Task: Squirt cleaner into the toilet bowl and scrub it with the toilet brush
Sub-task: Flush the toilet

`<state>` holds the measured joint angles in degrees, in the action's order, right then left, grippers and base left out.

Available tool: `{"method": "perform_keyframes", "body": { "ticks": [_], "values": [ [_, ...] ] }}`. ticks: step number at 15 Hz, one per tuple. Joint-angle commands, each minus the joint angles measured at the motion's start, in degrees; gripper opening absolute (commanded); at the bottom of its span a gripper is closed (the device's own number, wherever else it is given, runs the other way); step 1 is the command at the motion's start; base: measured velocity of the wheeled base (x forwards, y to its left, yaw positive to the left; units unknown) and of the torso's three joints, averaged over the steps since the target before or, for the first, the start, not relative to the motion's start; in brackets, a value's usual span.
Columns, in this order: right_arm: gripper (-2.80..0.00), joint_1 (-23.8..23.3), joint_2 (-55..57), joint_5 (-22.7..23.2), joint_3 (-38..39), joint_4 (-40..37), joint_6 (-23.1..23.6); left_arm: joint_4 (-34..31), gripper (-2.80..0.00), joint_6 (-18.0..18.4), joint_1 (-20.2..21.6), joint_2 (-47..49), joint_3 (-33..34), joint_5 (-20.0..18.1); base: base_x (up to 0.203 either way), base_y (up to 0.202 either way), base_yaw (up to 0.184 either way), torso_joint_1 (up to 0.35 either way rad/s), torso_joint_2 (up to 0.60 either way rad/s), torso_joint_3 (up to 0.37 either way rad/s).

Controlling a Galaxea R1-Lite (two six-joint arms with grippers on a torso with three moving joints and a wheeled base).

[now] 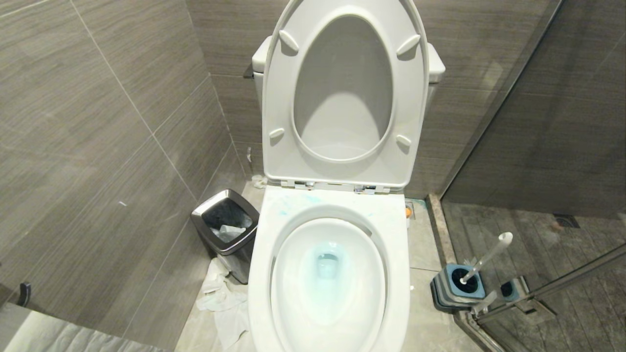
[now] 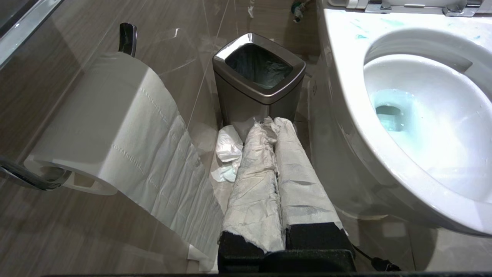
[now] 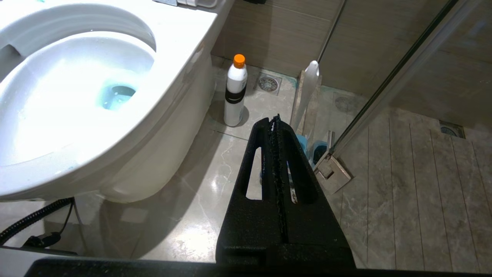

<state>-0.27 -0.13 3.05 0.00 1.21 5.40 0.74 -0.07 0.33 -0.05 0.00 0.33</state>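
1. Black foam-faced fingers of the right gripper (image 3: 277,127) were pressed together along their whole length and held nothing; they hung low beside the toilet, pointed toward the brush corner.
2. Paper-wrapped fingers of the left gripper (image 2: 273,127) were likewise closed flat against each other and empty, pointed at the bin (image 2: 258,82). The wrapping was probably padding or a wipe surface, though I cannot tell which.
3. Just beyond the right fingers, the toilet brush (image 1: 485,258) stood tilted in its blue-and-grey holder (image 1: 457,288) on the floor by the glass partition's hinge (image 3: 332,175). That spot keeps it to the right of the bowl, on the right arm's side.
4. A white bottle with an orange cap (image 3: 235,90) stood upright on the floor between the bowl's side and a floor drain (image 3: 268,82), apart from both; presumably the cleaner's container.
5. The toilet bowl (image 1: 274,230) stood open, seat (image 1: 279,98) and lid raised against the tank, leaving the basin free.
6. The cleaner (image 1: 326,264) showed as a blue tint in the water and thin smears on the rim's back, so squirting looked done.
7. With the brush in its holder, scrubbing either remained or was over; I cannot tell.
8. Left of the bowl, crumpled paper (image 1: 220,296) lay by the bin, and a toilet roll (image 2: 107,127) hung from a wall holder.
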Motion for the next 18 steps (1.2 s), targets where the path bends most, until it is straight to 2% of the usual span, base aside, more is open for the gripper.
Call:
{"method": "perform_keyframes", "body": {
  "ticks": [1, 3, 5, 11, 18],
  "values": [
    [-2.8, 0.0, 0.0, 0.0, 0.7, 0.0, 0.1, 0.0, -2.8, 0.2, 0.0, 0.0, 0.4, -0.1, 0.0, 0.0, 0.0, 0.0, 0.0, 0.0],
    [-2.8, 0.0, 0.0, 0.0, 0.7, 0.0, 0.1, -0.3, -2.8, 1.4, 0.0, 0.2, -2.5, -1.1, 0.0, 0.0, 0.0, 0.0, 0.0, 0.0],
    [-2.8, 0.0, 0.0, 0.0, 0.7, 0.0, 0.1, -2.8, -2.8, 1.7, -0.2, 4.6, -11.1, -3.7, 0.0, 0.0, 0.0, 0.0, 0.0, 0.0],
    [-2.8, 0.0, 0.0, 0.0, 0.7, 0.0, 0.1, -2.1, -2.8, 2.9, -0.3, 34.0, -38.9, -8.0, 0.0, 0.0, 0.0, 0.0, 0.0, 0.0],
    [-2.8, 0.0, 0.0, 0.0, 0.7, 0.0, 0.1, 5.7, -2.8, 4.5, -1.4, 64.5, -62.5, -9.9, 0.0, 0.0, 0.0, 0.0, 0.0, 0.0]
  ]
}}
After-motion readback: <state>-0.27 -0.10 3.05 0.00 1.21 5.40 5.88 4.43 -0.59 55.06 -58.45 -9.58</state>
